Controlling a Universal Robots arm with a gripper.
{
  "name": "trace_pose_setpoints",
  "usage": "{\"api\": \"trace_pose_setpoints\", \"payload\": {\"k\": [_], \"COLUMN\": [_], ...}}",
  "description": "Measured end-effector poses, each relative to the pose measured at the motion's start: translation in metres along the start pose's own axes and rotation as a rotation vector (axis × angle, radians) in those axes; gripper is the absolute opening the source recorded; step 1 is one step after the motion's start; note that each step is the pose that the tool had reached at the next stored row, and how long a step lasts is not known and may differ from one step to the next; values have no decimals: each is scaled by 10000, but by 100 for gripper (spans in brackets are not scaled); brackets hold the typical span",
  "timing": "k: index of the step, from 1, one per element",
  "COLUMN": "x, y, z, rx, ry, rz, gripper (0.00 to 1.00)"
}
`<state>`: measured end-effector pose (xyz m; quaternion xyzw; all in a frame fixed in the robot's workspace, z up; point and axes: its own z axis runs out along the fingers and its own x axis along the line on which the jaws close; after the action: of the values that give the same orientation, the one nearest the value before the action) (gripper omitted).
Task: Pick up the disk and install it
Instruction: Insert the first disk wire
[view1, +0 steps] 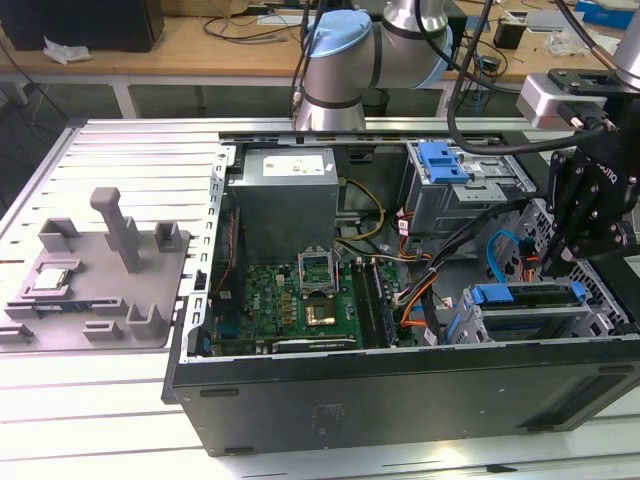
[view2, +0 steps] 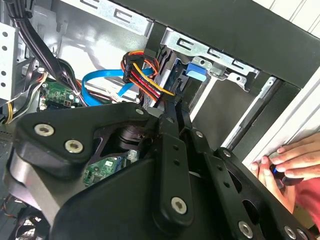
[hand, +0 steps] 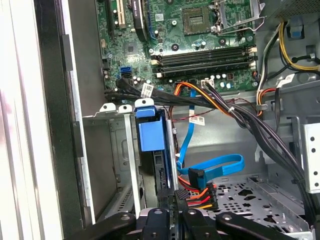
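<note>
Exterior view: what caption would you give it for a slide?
Robot arm's gripper hangs by the disk, which sits in a bay of the open computer case.

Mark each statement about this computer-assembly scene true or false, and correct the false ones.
1. A grey fixture stands beside the open computer case. True.
2. The tool hangs over that fixture. False: it is above the drive bays, at the exterior view's right.
3. The disk lies on the fixture. False: it sits in a bay inside the case.
4. A hand is near the case. True.
5. The flat data cable is blue. True.
</note>
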<state>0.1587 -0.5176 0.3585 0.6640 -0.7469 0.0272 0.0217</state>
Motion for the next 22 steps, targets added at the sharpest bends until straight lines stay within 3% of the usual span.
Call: {"api": "trace_pose_setpoints", "payload": {"k": [9, 22], "x": [0, 8], "y": [0, -5], "z": [5, 13], "rx": [42, 49], "ry": [17, 16], "rz": [-570, -672], "gripper": [16, 16]}}
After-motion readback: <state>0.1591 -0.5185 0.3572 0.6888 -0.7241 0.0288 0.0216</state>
